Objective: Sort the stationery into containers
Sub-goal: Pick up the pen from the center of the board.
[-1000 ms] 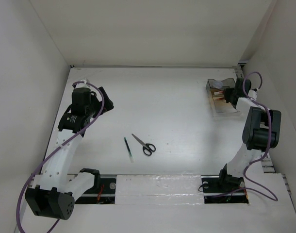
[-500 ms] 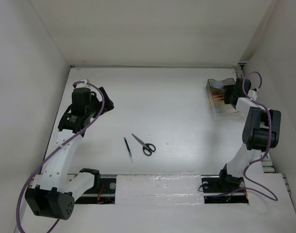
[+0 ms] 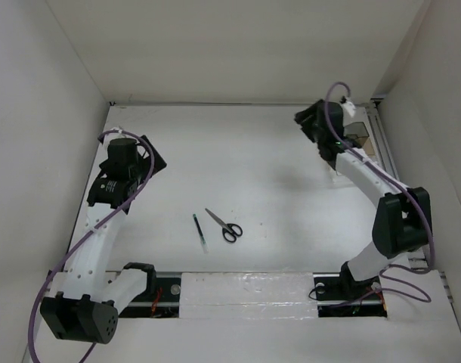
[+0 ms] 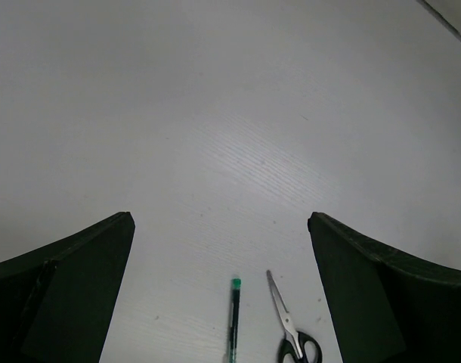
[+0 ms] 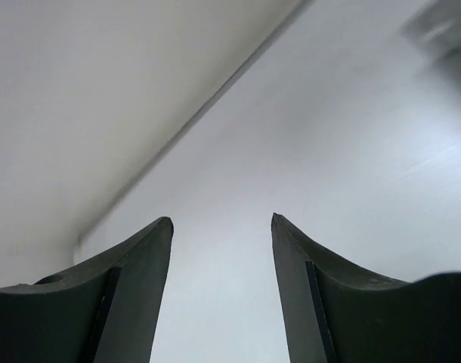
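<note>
Scissors [image 4: 284,318] and pen [image 4: 234,318] lie well clear of parted left jaws.

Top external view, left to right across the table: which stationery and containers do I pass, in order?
Dark pen → scissors → smoky-brown organiser, partly hidden behind the right arm.

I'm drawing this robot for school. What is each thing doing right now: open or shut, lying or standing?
Left end effector: open, empty.
Right end effector: open, empty.
Scissors: blades shut, lying flat.
Pen: lying flat beside the scissors, not touching them.
Organiser: upright, mostly hidden from view.
</note>
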You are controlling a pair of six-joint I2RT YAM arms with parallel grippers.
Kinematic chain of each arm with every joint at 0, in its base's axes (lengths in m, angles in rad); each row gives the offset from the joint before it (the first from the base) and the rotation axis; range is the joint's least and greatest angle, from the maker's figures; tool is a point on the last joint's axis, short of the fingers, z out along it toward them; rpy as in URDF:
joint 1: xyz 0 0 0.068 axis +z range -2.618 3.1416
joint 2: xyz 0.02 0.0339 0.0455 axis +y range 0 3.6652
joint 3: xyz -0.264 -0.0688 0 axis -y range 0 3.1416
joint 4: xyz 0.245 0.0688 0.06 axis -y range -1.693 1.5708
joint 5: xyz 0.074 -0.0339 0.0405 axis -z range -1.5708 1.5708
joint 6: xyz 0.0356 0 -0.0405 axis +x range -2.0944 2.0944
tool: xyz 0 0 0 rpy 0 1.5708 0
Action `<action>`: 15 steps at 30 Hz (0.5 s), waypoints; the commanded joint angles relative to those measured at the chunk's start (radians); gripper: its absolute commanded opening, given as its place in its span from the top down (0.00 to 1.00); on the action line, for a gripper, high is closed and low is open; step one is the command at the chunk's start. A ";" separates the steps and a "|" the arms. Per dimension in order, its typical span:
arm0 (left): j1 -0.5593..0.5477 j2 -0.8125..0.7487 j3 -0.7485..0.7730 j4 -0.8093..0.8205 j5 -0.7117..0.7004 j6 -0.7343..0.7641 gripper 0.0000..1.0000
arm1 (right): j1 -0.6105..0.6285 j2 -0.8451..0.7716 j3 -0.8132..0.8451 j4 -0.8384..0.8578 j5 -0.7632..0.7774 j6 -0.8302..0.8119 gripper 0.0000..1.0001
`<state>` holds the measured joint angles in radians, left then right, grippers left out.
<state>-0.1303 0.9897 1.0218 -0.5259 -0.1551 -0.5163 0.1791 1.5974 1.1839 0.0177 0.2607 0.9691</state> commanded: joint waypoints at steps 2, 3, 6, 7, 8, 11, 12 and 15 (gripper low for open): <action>0.024 -0.020 0.050 -0.078 -0.207 -0.123 0.00 | 0.337 -0.022 0.131 -0.163 0.041 -0.260 0.39; 0.024 -0.020 0.050 -0.079 -0.219 -0.123 0.00 | 0.400 -0.008 0.140 -0.174 0.061 -0.276 0.39; 0.024 -0.057 0.060 -0.097 -0.294 -0.171 0.00 | 0.604 0.036 0.140 -0.219 0.086 -0.305 0.39; 0.024 -0.084 0.060 -0.106 -0.313 -0.182 0.00 | 0.649 0.061 0.140 -0.229 0.106 -0.305 0.39; 0.024 -0.098 0.060 -0.117 -0.352 -0.192 0.00 | 0.687 0.073 0.149 -0.243 0.106 -0.296 0.39; 0.024 -0.152 0.060 -0.117 -0.377 -0.223 0.00 | 0.836 0.127 0.187 -0.294 0.144 -0.287 0.39; 0.024 -0.152 0.060 -0.117 -0.386 -0.223 0.00 | 0.871 0.142 0.201 -0.327 0.176 -0.287 0.39; 0.024 -0.178 0.060 -0.135 -0.400 -0.232 0.00 | 0.967 0.214 0.269 -0.406 0.239 -0.264 0.39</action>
<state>-0.1074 0.8307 1.0451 -0.6403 -0.4854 -0.7052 1.0969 1.7828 1.3613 -0.2893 0.3859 0.7044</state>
